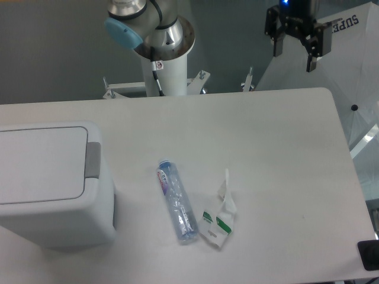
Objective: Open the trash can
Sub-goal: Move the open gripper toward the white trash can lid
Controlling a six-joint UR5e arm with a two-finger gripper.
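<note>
1. At the left edge of the worktop (266,148), in the fixed camera view, stands the trash can (53,189), a big boxy white bin with rounded corners, cut off by the left border of the picture.
2. Its flat lid (38,164) lies shut and level on top, and a grey push tab (93,160) sits on the lid's right edge, facing the middle of the worktop.
3. To the right of the bin, near but not touching it, a clear plastic bottle (177,201) lies on its side, running from upper left to lower right, with a printed label near its upper end.
4. Just beside the bottle, on its right, lies a crumpled white plastic wrapper with green marks, one thin strip of it pointing up toward the far edge.
5. At the top right, the hand (293,50) hangs above and beyond the far edge of the worktop, well apart from the bin, its two dark fingers (312,50) spread with a gap between them and nothing held.
6. At the top centre, the arm's white base post (169,68) rises behind the worktop, with a grey joint and a light blue cap (123,31) above it.
7. A small dark object (369,255) sits at the lower right corner, partly out of frame; what it is cannot be told.
</note>
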